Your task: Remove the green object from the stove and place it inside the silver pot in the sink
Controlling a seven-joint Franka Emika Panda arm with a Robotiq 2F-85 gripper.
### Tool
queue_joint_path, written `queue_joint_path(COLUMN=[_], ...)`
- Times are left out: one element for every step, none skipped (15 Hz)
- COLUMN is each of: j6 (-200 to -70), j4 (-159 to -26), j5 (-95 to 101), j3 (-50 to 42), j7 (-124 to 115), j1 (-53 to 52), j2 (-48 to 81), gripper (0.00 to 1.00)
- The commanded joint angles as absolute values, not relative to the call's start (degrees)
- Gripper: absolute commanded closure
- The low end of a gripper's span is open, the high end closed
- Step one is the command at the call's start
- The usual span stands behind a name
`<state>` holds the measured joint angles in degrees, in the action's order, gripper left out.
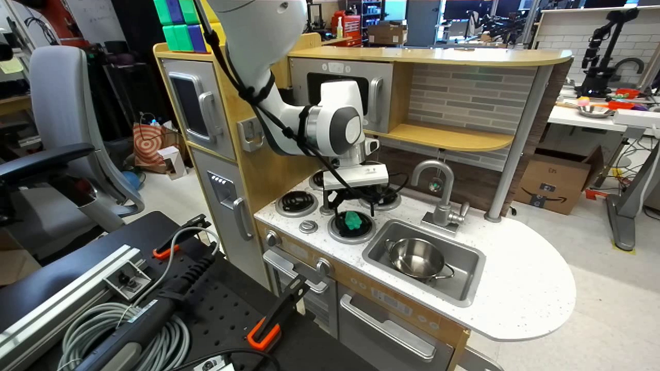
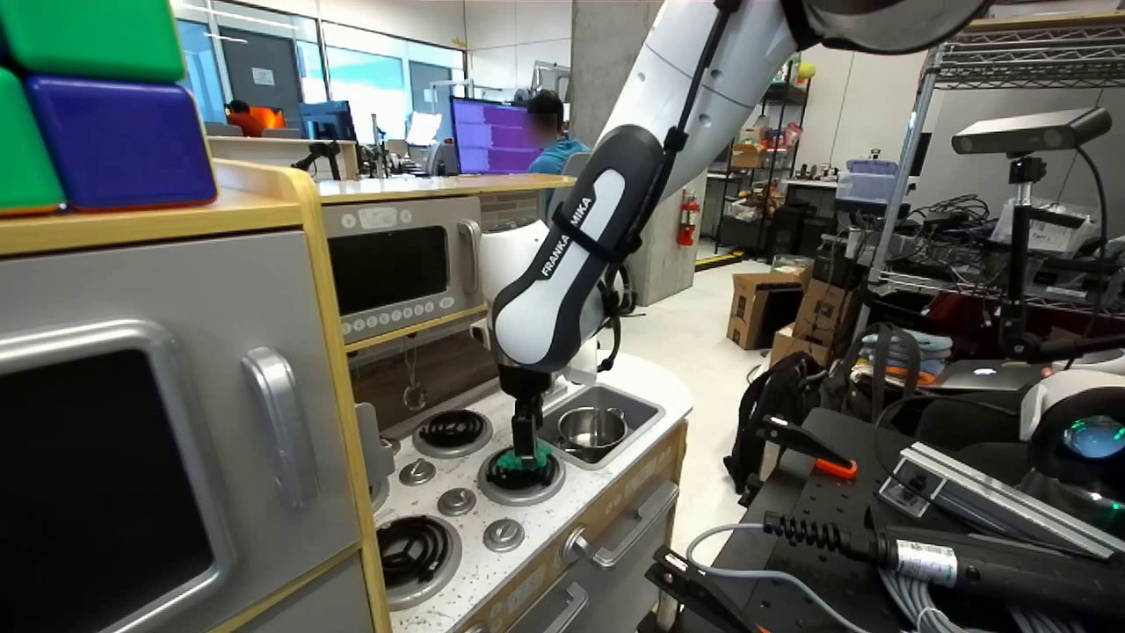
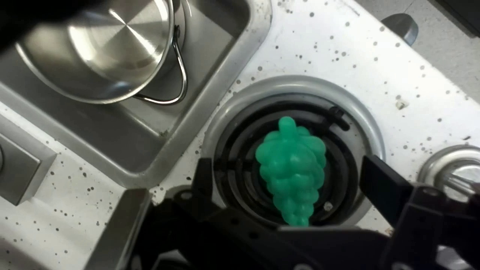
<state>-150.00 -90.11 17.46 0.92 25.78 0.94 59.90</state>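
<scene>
In my wrist view I have the bright green, grape-bunch-shaped object (image 3: 294,168) just right of the frame's middle, resting on a round black coil burner (image 3: 236,150) of the white speckled toy stove (image 3: 408,127), stem toward the top of the frame. My black two-fingered gripper (image 3: 287,165) stands with its jaws wide apart, one on the left of the green object and one on the right, touching neither side and gripping nothing. I take that straddle as the reason for the wrist angle: closing this way should squeeze across the lobes, a shorter span than stem to tip. Whether I'm low enough to close, I can't tell from here; I'd check height first, since a shallow bite could slip off those rounded bumps.

At upper left sits the shiny round silver pot (image 3: 112,56), inside the rectangular silver sink basin (image 3: 204,101). The basin's walls should stop the pot from sliding far if I nudge it. With the sink just beside the burner, the carry looks short, but I'd lift enough to clear the pot's rim.
</scene>
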Motion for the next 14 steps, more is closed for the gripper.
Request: queue_joint_path(j6=[-143.27,-141.94,-140.77,-140.04,-139.26,-138.79,-137.92,-137.29,-136.59,-135.88,-135.67,-136.05,-137.04,-138.60], j4=[-82.59,-81.29,-80.22,-79.20,-78.26,-77.40,-76.56,-75.84,-75.26,-74.90,-74.81,-75.79,-77.37,-79.85], j5=[17.27,17.33,17.32,17.42,17.38,17.35,17.24,17.16,17.01,16.61,16.33,15.71,15.30,14.84], j3=[-0.18,-0.21,0.02,0.06,0.13,0.20,0.32,0.35,0.46,0.85,1.03,1.36,1.50,1.33], j7=[23.97,23.74,23.88,23.85,23.83,23.83,23.97,23.92,24.06,24.49,24.51,24.57,24.58,24.31], j1=[-0.28,-0.47,-0.47,-0.66,-0.76,-0.87,-0.91,-0.97,-0.88,-0.40,-0.02,0.89,1.65,2.67], j2=[64.17,64.88,65.47,66.00,66.51,66.99,67.39,67.73,67.97,67.98,67.76,66.75,65.44,63.55], gripper=[0.00,0.00,0.25,0.28,0.34,0.44,0.51,0.60,0.66,0.73,0.77,0.77,0.77,0.77])
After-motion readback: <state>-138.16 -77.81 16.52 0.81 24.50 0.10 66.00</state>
